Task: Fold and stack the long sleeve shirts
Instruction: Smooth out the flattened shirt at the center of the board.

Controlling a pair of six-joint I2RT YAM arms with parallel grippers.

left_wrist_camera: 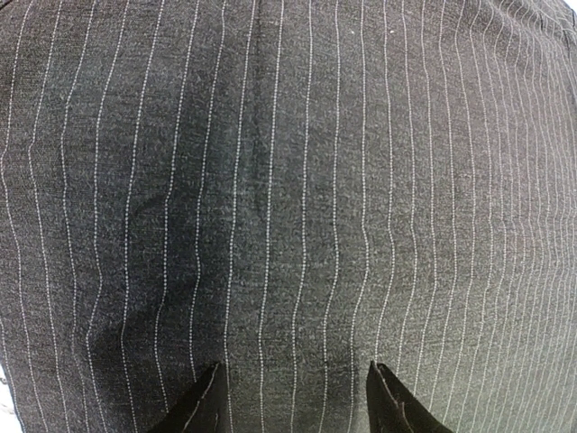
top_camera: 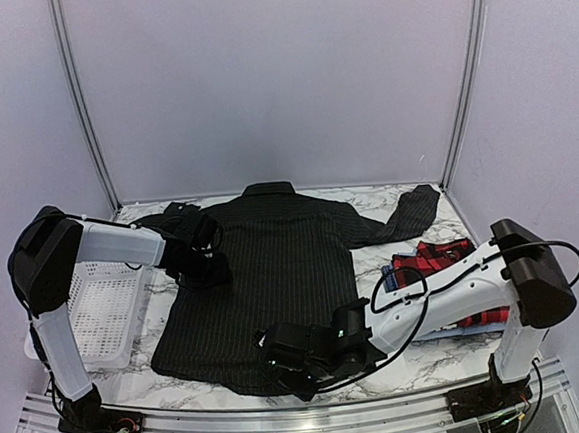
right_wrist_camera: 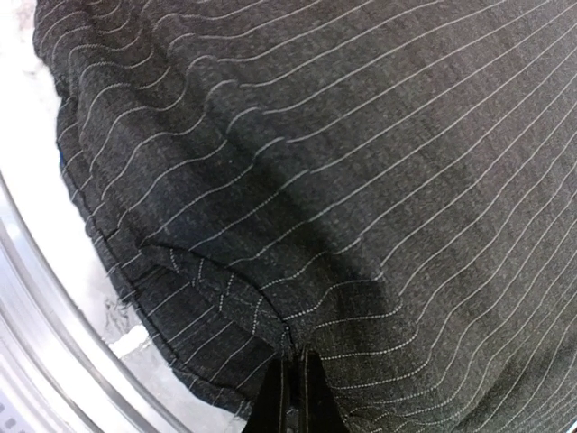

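A black pinstriped long sleeve shirt (top_camera: 283,267) lies spread flat in the middle of the marble table, collar at the far side. Its right sleeve (top_camera: 410,215) stretches to the back right. My left gripper (top_camera: 209,259) hovers over the shirt's left side. In the left wrist view it (left_wrist_camera: 293,397) is open, fingertips (left_wrist_camera: 200,406) apart, with only flat striped cloth (left_wrist_camera: 288,180) below. My right gripper (top_camera: 281,363) is at the near hem. In the right wrist view it (right_wrist_camera: 293,374) is shut on a puckered fold of the black shirt's hem (right_wrist_camera: 225,298).
A red-and-black plaid shirt (top_camera: 431,260) lies folded at the right on blue cloth (top_camera: 388,275), under my right arm. A white mesh basket (top_camera: 101,312) stands at the left edge. A metal rail (right_wrist_camera: 54,325) runs along the table's near edge, close to the hem.
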